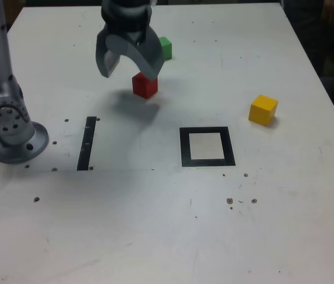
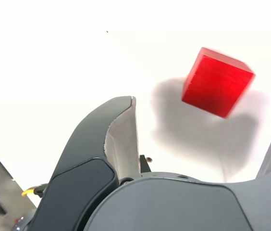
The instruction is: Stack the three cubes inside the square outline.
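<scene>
White tabletop [image 1: 285, 225], three cubes loose, square outline vacant; approach to the red cube.
Exterior view: gripper [image 1: 130, 68] stood above the table with jaws spread wide and nothing held, one fingertip overlapping the red cube [image 1: 145, 86]; green cube [image 1: 165, 48] just behind it; yellow cube [image 1: 263, 110] well apart toward the exterior view's right; square outline [image 1: 207, 147] nearer the camera, its pale centre bare; thin tape strip [image 1: 87, 142] and arm base [image 1: 13, 127] at the exterior view's left. Judged: pick is best made by centring the jaws over the red cube, squaring them to its faces, descending clear of the green one. Wrist view: red cube [image 2: 217, 82] blurred, seen corner-on beyond one finger [image 2: 123, 139], showing the misalignment; other cubes and outline unseen.
</scene>
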Action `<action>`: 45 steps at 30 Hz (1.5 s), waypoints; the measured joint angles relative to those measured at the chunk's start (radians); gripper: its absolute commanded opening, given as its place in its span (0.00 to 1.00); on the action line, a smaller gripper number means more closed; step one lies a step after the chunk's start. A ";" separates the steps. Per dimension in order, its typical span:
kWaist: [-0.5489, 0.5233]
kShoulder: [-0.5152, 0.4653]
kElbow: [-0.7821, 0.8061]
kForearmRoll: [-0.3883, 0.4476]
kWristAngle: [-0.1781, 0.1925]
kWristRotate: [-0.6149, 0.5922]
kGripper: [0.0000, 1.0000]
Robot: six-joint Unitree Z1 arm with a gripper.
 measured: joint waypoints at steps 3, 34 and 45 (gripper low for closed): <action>0.000 0.056 -0.001 -0.013 0.008 0.001 0.97; -0.014 0.157 -0.075 -0.067 -0.025 0.067 0.45; -0.014 0.160 -0.090 -0.064 -0.071 0.071 0.33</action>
